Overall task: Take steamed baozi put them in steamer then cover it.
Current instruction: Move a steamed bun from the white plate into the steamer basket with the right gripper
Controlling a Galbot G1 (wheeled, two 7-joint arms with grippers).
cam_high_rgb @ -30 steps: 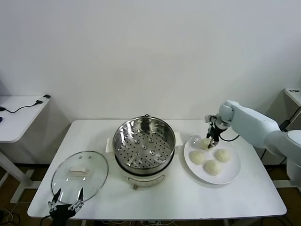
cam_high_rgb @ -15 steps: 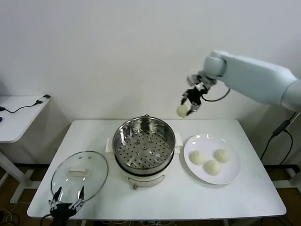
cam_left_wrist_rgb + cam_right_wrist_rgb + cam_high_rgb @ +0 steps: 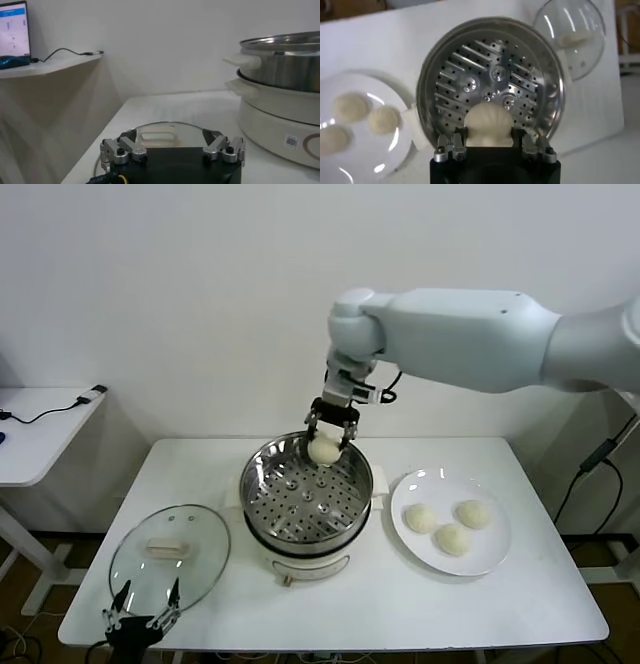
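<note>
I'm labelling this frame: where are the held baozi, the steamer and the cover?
held baozi (image 3: pixel 324 449), head view, its rounded front below the right end effector.
steamer (image 3: pixel 262 467), head view, left inner steel wall.
cover (image 3: pixel 167 545), head view, white centre handle.

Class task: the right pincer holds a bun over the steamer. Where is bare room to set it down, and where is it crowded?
The steamer floor is entirely bare beneath the right pincer and its baozi. The plate has a free patch at its far-left rim; three buns crowd its middle. The table's front left holds the cover and the left pincer.
</note>
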